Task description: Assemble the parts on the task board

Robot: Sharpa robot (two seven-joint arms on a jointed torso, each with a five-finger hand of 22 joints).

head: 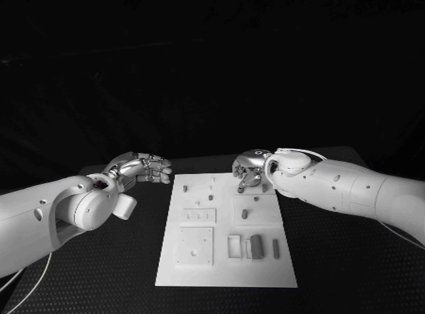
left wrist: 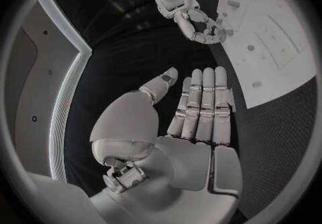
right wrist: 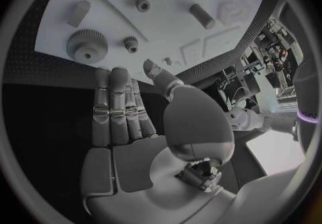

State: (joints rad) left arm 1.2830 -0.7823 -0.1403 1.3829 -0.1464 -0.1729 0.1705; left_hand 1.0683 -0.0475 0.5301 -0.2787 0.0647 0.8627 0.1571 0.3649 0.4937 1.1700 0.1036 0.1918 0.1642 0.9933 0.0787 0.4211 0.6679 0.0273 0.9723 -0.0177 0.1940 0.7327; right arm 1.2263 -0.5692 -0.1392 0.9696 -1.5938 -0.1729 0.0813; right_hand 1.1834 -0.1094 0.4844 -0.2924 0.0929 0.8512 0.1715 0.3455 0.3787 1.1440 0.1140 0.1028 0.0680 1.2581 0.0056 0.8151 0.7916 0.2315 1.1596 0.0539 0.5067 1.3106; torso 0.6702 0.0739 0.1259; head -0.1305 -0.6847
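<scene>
The white task board (head: 227,261) lies in the middle of the black table. Small grey parts lie or stand on it: pegs (head: 212,186) near its far end, a cylinder (head: 244,212) in the middle, and a block (head: 257,245) and a bar (head: 276,247) nearer me. My left hand (head: 146,169) hovers over the table beside the board's far left corner, fingers (left wrist: 201,106) stretched out side by side and holding nothing. My right hand (head: 250,171) hangs over the board's far right part, its fingers (right wrist: 117,108) extended and bare. Beyond those fingers a large gear (right wrist: 87,45) and a small gear (right wrist: 131,44) sit on the board.
Raised white fixtures and recessed pockets (head: 195,245) cover the board's near half. Black table (head: 127,275) surrounds the board on both sides. My right hand (left wrist: 198,22) also appears in the left wrist view, at the board's edge (left wrist: 268,36).
</scene>
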